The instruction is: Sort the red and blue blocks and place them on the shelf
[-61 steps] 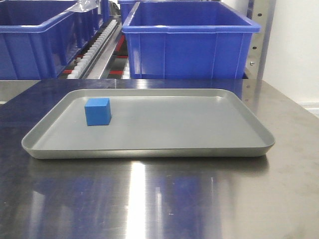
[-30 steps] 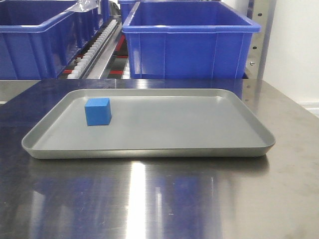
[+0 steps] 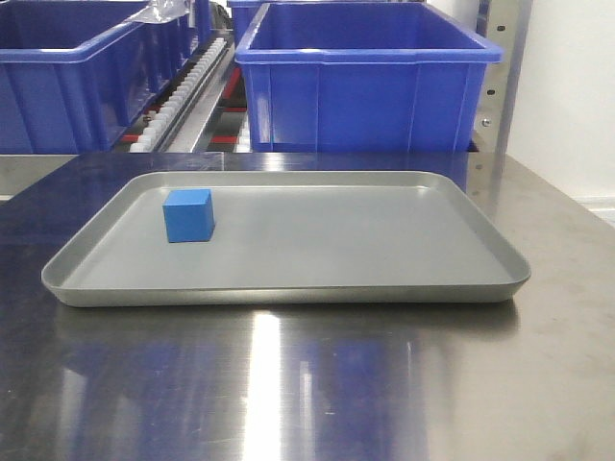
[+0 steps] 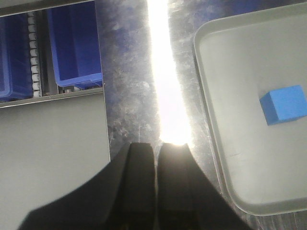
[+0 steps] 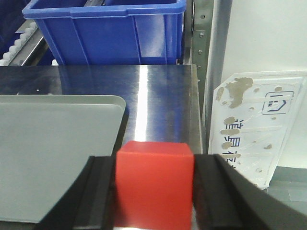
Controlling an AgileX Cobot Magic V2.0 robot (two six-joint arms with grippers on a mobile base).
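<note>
Though matte, red blk (image 5: 154, 184) bright

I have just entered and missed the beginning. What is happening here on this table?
A two-armed robot is sorting blocks. The right gripper holds the red block between its jaws, near the right edge of the grey tray. The blue block lies on that tray, toward its left side, untouched. The left gripper hangs with jaws slightly open and empty over the steel tabletop, left of the tray. Neither block is on the shelf behind yet.

Two blocks (red (image 5: 153, 184), blue (image 3: 188, 215)), one tray (image 3: 288, 296)
</note>
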